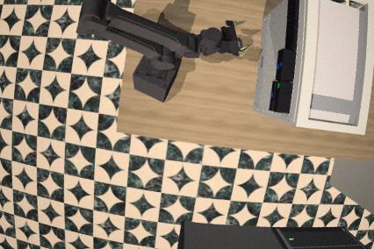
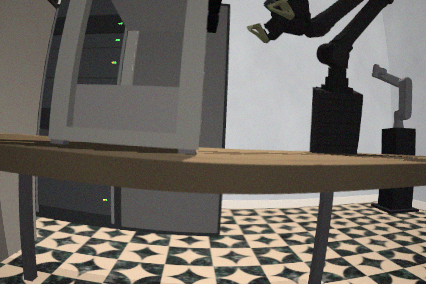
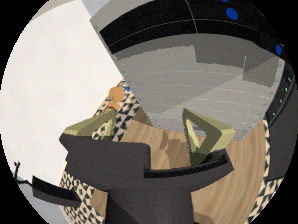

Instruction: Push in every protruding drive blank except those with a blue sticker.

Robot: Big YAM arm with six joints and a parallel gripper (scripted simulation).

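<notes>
The grey-white rack stands at the right end of the wooden table, its front facing my arm. Black drive blanks stick out of the front: one carries blue stickers, and one below it in the picture shows a green mark and a small blue one. The wrist view shows black blanks with two blue dots. My gripper is open and empty, in the air a short way in front of the rack's face, touching nothing.
My arm's base stands at the left end of the table. A dark server cabinet stands behind the rack, and another dark unit is on the floor. A small grey arm on a pedestal stands beyond the table.
</notes>
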